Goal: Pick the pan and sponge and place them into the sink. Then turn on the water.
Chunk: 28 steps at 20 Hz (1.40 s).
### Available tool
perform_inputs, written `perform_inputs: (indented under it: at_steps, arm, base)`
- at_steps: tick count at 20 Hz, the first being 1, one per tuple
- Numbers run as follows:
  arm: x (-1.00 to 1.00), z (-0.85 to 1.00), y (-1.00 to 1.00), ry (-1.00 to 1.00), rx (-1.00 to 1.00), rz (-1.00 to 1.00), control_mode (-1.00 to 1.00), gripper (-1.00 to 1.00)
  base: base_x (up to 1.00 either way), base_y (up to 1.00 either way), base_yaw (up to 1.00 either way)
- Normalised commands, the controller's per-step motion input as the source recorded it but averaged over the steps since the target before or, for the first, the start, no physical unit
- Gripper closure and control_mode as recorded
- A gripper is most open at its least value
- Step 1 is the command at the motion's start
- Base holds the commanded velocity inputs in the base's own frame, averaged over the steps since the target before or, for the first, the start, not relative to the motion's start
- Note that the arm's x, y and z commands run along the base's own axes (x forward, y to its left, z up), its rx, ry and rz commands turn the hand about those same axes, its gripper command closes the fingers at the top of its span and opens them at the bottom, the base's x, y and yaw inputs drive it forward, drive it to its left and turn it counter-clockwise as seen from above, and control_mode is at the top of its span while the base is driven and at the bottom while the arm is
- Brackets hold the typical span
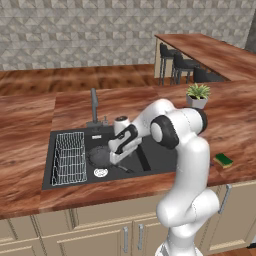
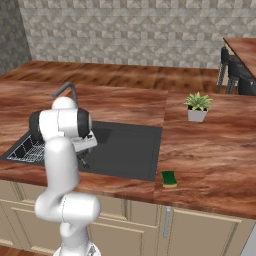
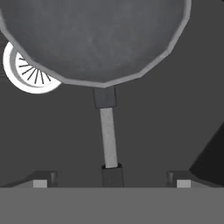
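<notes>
Rack (image 1: 69, 159) of wire fills the left part of the sink (image 1: 157, 162), which is set into the wooden surface. Just right of the rack the pan (image 1: 99, 155) lies on the basin floor, partly over the silver drain (image 1: 100, 173), its handle (image 3: 108, 136) running toward the tool (image 3: 111, 178). The tool hangs low over the handle's end with its jaws spread wide on either side, gripping nothing. Behind the basin stands the faucet (image 1: 93, 106). Further right, the sponge (image 1: 223, 160) rests near the surface's front edge, close to the sink; a potted plant (image 1: 197, 95) sits toward the back.
</notes>
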Motion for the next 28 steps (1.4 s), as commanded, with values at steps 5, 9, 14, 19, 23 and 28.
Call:
perform_inputs:
  at_steps: [5,9,14,19,23,28]
  arm:
    - [-0.05,0.43,-0.12,0.05,0.02,-0.07,-1.00,-1.00]
    - [-0.09,0.46,-0.16,0.05,0.03,-0.10,-1.00,-1.00]
    - [-0.15,0.44,-0.21,0.04,0.04,-0.09,-1.00,-1.00]
    - [-0.20,0.29,-0.19,0.01,0.01,-0.08,-1.00,-1.00]
    - [-0.26,0.19,-0.29,0.00,0.02,-0.06,-1.00,-1.00]
    - [-0.26,0.09,-0.34,0.00,0.02,-0.06,-1.00,-1.00]
  base:
    - [0.00,0.00,0.00]
    - [0.00,0.00,0.00]
    - [0.00,0.00,0.00]
    - [0.00,0.00,0.00]
    - [0.00,0.00,0.00]
    - [0.00,0.00,0.00]
